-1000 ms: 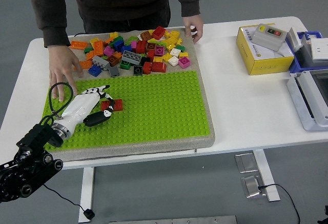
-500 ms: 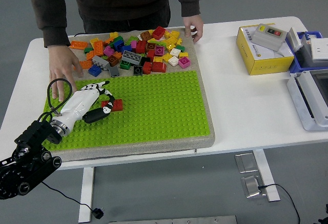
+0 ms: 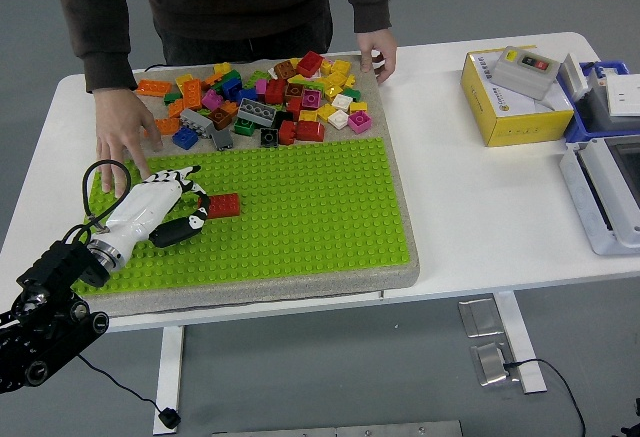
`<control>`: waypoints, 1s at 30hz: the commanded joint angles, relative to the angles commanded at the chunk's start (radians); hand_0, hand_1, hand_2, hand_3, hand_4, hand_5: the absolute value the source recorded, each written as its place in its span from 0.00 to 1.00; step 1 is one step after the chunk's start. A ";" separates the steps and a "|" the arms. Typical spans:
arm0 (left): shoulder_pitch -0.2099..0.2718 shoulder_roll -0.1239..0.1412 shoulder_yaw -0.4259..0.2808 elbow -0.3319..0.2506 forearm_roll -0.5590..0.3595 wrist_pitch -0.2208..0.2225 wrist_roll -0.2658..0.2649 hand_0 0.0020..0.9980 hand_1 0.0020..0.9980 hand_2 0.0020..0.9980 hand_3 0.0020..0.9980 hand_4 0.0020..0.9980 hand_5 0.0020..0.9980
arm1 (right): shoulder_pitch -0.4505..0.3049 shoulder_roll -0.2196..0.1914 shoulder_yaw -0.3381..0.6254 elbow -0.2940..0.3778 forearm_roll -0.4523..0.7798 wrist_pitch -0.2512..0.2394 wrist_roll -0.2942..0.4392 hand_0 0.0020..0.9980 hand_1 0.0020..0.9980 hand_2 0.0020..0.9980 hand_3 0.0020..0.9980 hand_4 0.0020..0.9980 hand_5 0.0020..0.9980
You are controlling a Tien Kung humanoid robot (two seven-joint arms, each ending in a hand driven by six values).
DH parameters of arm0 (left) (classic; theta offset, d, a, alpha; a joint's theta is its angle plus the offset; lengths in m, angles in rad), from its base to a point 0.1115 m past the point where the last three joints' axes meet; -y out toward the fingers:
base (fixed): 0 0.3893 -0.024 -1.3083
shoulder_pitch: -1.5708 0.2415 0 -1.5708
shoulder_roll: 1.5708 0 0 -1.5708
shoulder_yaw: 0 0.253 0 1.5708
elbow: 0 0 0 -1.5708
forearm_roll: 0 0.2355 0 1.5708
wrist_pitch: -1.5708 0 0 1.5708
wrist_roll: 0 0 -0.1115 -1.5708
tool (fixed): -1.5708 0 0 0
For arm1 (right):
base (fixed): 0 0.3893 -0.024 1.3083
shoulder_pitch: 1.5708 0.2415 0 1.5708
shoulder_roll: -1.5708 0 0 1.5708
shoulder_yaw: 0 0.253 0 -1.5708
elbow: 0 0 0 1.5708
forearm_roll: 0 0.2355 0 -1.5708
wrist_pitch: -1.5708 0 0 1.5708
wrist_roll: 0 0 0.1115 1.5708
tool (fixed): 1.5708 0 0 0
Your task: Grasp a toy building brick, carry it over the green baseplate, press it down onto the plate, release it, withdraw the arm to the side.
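A red brick [image 3: 222, 205] sits on the left part of the green baseplate [image 3: 300, 207], free of any hand. My left hand [image 3: 197, 196], white with black fingertips, lies low over the plate just left of the brick, its fingers spread and holding nothing. No clear gap shows between its fingertips and the brick. A pile of several loose coloured bricks [image 3: 262, 97] lies along the mat's far strip, beyond the plate. My right arm is out of view.
A person stands at the far side, one hand [image 3: 122, 139] flat at the plate's left far corner, close to my hand, the other hand [image 3: 381, 53] on the mat's far right corner. A yellow box [image 3: 512, 105] and a blue-and-white tray [image 3: 606, 182] stand at right.
My left hand has drawn back to the left and toward me, off the red brick. The brick stays on the plate. The person's hands have not moved.
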 joint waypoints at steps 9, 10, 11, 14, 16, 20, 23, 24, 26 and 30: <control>-0.010 -0.023 0.016 0.030 -0.014 0.010 -0.002 0.98 0.97 0.97 0.62 0.32 0.70 | 0.001 0.001 -0.011 -0.001 0.020 0.002 0.006 0.66 0.60 0.57 0.70 0.52 0.95; -0.012 -0.027 0.017 0.034 -0.016 0.010 -0.002 0.98 0.97 0.97 0.62 0.32 0.70 | 0.001 0.001 -0.011 -0.001 0.020 0.002 0.006 0.66 0.60 0.57 0.70 0.52 0.95; -0.014 -0.030 0.018 0.037 -0.018 0.011 -0.002 0.98 0.97 0.97 0.62 0.32 0.70 | 0.002 0.001 -0.012 -0.002 0.021 0.002 0.006 0.66 0.60 0.57 0.70 0.52 0.95; -0.017 -0.039 0.021 0.046 -0.024 0.011 -0.002 0.98 0.97 0.97 0.62 0.32 0.70 | 0.003 0.002 -0.013 -0.002 0.023 0.003 0.007 0.66 0.60 0.57 0.70 0.52 0.95; -0.018 -0.043 0.021 0.052 -0.027 0.011 -0.003 0.98 0.97 0.97 0.62 0.32 0.70 | 0.004 0.002 -0.013 -0.002 0.024 0.003 0.007 0.66 0.60 0.57 0.70 0.52 0.95; -0.020 -0.050 0.024 0.062 -0.031 0.012 -0.003 0.98 0.97 0.97 0.62 0.32 0.70 | 0.005 0.003 -0.015 -0.002 0.028 0.003 0.008 0.66 0.60 0.57 0.70 0.52 0.95; -0.019 -0.054 0.026 0.068 -0.035 0.012 -0.004 0.98 0.96 0.97 0.62 0.32 0.70 | 0.005 0.003 -0.016 -0.002 0.030 0.003 0.009 0.66 0.60 0.57 0.70 0.52 0.95; -0.019 -0.055 0.026 0.069 -0.036 0.012 -0.004 0.98 0.96 0.97 0.62 0.32 0.70 | 0.005 0.003 -0.017 -0.002 0.031 0.003 0.009 0.66 0.60 0.57 0.70 0.52 0.95; -0.017 -0.056 0.027 0.072 -0.037 0.012 -0.005 0.98 0.96 0.97 0.62 0.32 0.70 | 0.005 0.003 -0.017 -0.002 0.032 0.003 0.009 0.66 0.60 0.57 0.70 0.52 0.95; -0.015 -0.056 0.028 0.076 -0.037 0.012 -0.005 0.98 0.96 0.97 0.62 0.32 0.70 | 0.004 0.004 -0.018 -0.001 0.033 0.003 0.009 0.66 0.60 0.57 0.70 0.52 0.95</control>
